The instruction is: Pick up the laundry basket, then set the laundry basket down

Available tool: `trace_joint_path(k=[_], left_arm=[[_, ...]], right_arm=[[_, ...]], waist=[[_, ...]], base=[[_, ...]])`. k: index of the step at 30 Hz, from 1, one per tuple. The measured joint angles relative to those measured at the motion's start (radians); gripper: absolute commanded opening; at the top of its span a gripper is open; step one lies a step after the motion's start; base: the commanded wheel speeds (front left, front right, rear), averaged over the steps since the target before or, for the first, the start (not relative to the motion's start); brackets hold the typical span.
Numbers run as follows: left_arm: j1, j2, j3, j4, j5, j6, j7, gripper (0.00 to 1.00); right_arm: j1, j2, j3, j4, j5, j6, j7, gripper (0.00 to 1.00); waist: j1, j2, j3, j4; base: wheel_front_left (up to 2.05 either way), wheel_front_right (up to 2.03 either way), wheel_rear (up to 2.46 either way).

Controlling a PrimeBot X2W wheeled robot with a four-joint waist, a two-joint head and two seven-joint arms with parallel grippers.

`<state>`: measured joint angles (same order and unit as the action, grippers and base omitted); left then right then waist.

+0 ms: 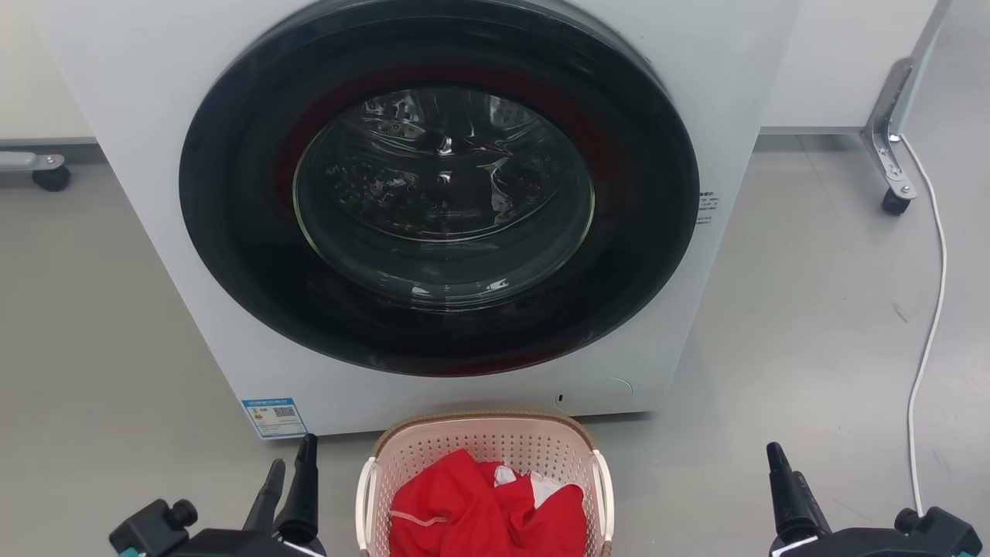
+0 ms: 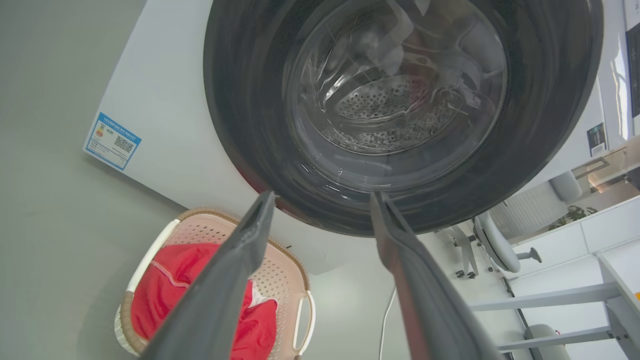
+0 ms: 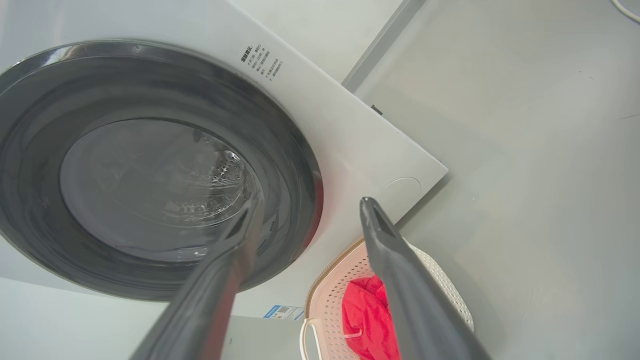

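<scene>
Grey smooth floor [image 1: 812, 325]: your laundry basket [image 1: 483, 442] sits on it, right before the white washing machine [image 1: 155, 116], between left gripper [image 1: 293, 450] and right gripper [image 3: 312, 200]. Both jaws spread, empty. Castered metal leg [image 1: 889, 139] at far right.

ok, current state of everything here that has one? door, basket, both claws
washer door: shut
laundry basket: on the floor in front of the washer, not gripped, red cloth inside
left claw: open, empty
right claw: open, empty

laundry basket [image 1: 483, 441] near half cut by bottom edge, washer [image 1: 147, 116] top cropped, sticker [image 1: 274, 418] text unreadable
</scene>
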<state>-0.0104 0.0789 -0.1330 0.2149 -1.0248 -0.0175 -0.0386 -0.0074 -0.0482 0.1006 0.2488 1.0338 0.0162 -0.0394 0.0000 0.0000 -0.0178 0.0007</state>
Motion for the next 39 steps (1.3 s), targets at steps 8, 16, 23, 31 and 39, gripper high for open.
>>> trace_joint_path(k=[8,16,23,31,39], left_arm=[[0.007,0.015,-0.031,-0.023,0.126,0.015,-0.029,1.00],[0.020,0.027,-0.061,-0.040,0.264,0.037,-0.055,1.00],[0.040,0.032,-0.087,-0.060,0.397,0.055,-0.087,1.00],[0.059,0.041,-0.106,-0.084,0.521,0.075,-0.115,1.00],[0.065,0.044,-0.119,-0.122,0.651,0.098,-0.148,1.00]], right_arm=[[0.002,-0.001,0.026,-0.017,-0.112,-0.018,-0.025,1.00],[0.019,-0.002,0.050,-0.038,-0.236,-0.037,-0.057,1.00],[0.029,-0.002,0.079,-0.058,-0.357,-0.061,-0.086,1.00],[0.042,-0.003,0.104,-0.076,-0.477,-0.079,-0.115,1.00],[0.060,-0.004,0.118,-0.108,-0.596,-0.097,-0.144,1.00]], waist=[[0.0000,0.0000,-0.005,-0.002],[-0.0001,0.0000,-0.010,-0.005],[0.0000,0.0000,-0.013,-0.007],[0.0000,0.0000,-0.021,-0.009],[0.0000,0.0000,-0.028,-0.009]], base=[[0.00,0.00,0.00],[0.00,0.00,0.00],[0.00,0.00,0.00],[0.00,0.00,0.00],[0.00,0.00,0.00]])
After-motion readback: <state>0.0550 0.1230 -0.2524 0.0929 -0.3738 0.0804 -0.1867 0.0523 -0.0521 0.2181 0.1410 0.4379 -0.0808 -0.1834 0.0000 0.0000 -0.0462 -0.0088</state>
